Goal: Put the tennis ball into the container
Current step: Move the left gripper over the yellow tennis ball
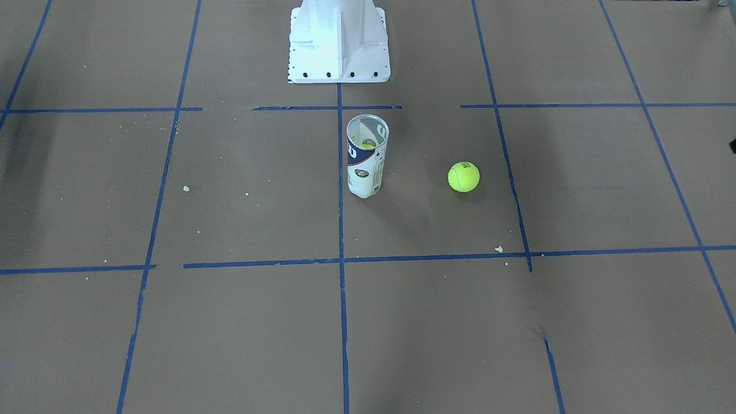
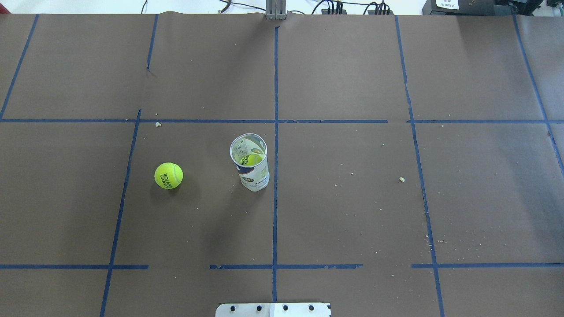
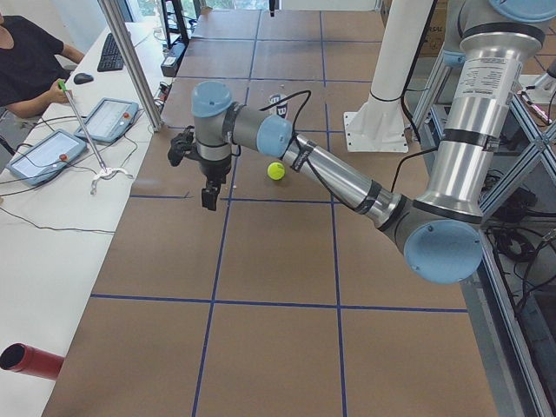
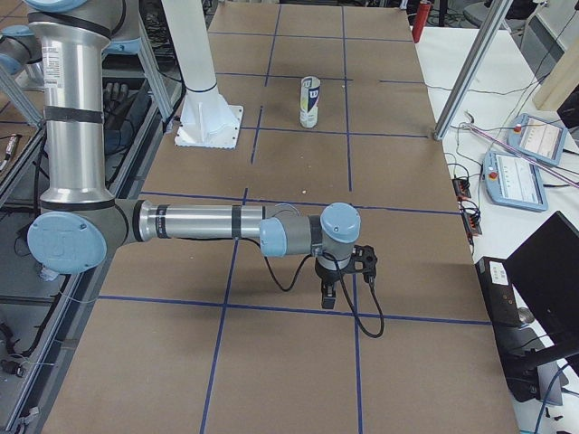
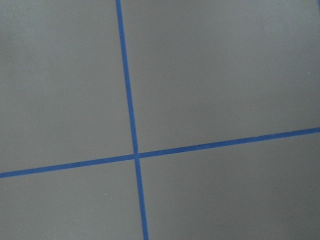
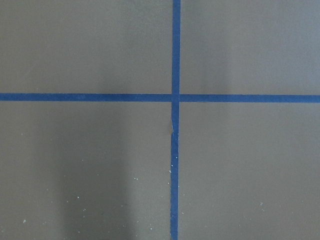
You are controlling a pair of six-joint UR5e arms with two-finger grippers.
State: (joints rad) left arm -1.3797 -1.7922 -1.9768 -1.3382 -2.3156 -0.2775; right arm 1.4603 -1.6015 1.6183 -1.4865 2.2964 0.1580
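While hovering over the bench (image 2: 352,220), aiming left tool (image 3: 209,201) and right tool (image 4: 328,298) down, well apart from tennis ball (image 2: 168,175) and upright container (image 2: 250,166); cannot tell whether parted or together.

Tabletop (image 2: 352,211): brown paper cover, gridded with blue tape lines (image 2: 276,198). Container (image 2: 251,165) stands upright just beside the centre line. Tennis ball (image 2: 168,175) rests apart from it, toward the robot's left. White pedestal (image 1: 338,43) at the robot's edge. Pale crumbs (image 2: 401,179) scattered.
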